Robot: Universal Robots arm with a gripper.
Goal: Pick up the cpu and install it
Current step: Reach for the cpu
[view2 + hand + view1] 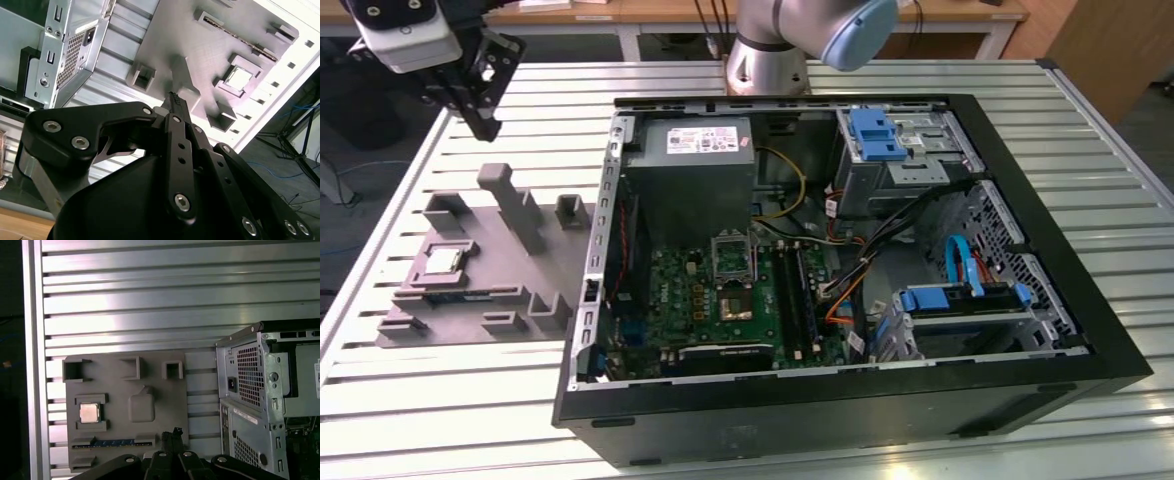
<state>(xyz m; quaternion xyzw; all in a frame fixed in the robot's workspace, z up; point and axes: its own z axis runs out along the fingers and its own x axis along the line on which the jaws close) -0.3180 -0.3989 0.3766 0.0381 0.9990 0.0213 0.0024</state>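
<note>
The cpu (444,262) is a small silvery square chip lying flat in a recess of the grey fixture plate (520,290), at the exterior view's left of the PC case. Both wrist views look down on the cpu (239,78) (89,413) in its recess. My gripper (484,125) hangs high above the far end of the fixture, well clear of the chip. Its black fingers (174,100) (172,433) stand close together, shut on nothing. Inside the open case, the metal-framed socket (731,262) sits on the green motherboard (707,300).
The open black PC case (1067,290) takes up the middle of the slatted metal table (454,400), with a grey power supply (696,170), cables and blue drive brackets (874,135). Upright posts (514,205) rise from the fixture. A blue-green memory stick (105,443) lies in a fixture slot.
</note>
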